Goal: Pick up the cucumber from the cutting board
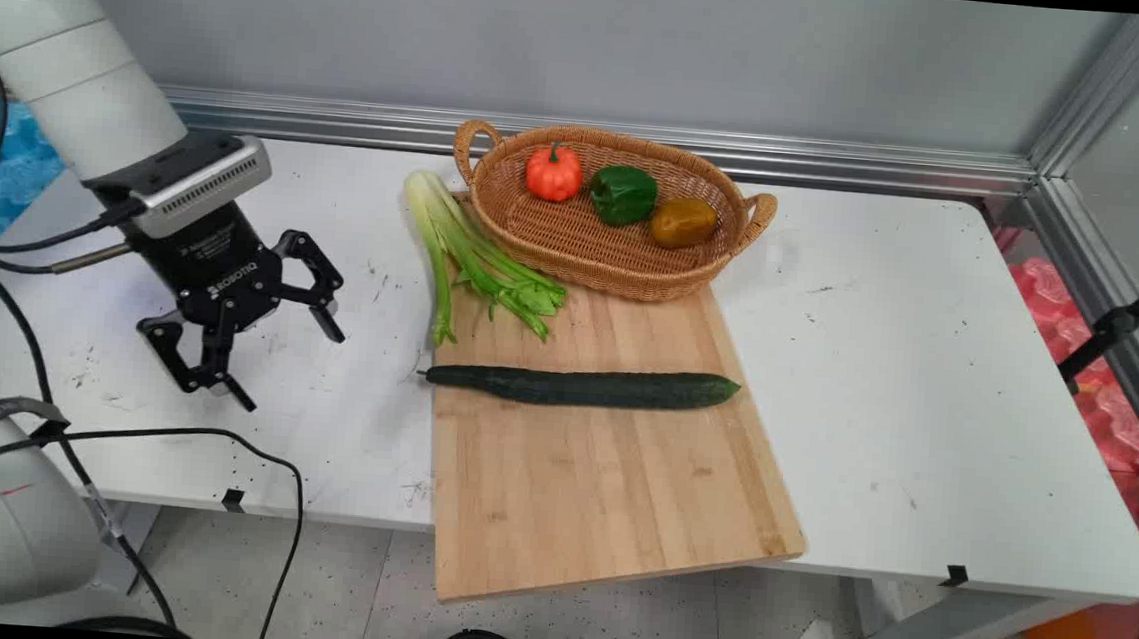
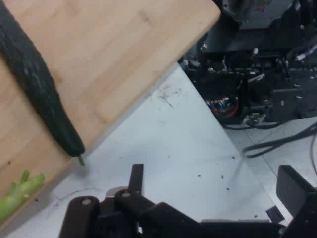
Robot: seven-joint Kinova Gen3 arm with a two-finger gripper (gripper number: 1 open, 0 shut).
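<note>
- We see the black claw (image 1: 249,350) hanging over the left part of the white desk (image 1: 926,385), its two angular, jointed fingers (image 1: 327,318) spread wide with nothing between them.
- In the hand view the claw (image 2: 213,196) rises from the bottom edge, one finger on either side, with bare scuffed desk surface (image 2: 168,144) under the gap.
- Nearest to it we find a long, dark green cucumber (image 1: 585,386), slim and slightly bumpy, lying crosswise on a pale wooden cutting board (image 1: 608,483); its stem end just overhangs the board's left edge, on the claw's side.
- The hand view shows that same cucumber (image 2: 37,89) tapering to a small green stalk at the edge of the board (image 2: 114,59), whose grain runs in fine straight strips.
- A bunch of celery (image 1: 464,252), with pale ribbed stalks and leafy green ends, lies along the board's far left corner, partly on the desk.
- Behind the board stands an oval wicker basket (image 1: 575,245) of tan woven cane with a looped handle at each end.
- Inside the basket we count three things in a row: a small, ribbed orange pumpkin (image 1: 553,173), a glossy green bell pepper (image 1: 623,194) and a smooth brownish-yellow pepper (image 1: 683,222).
- Black cables (image 1: 286,500) trail off the desk's near left edge.
</note>
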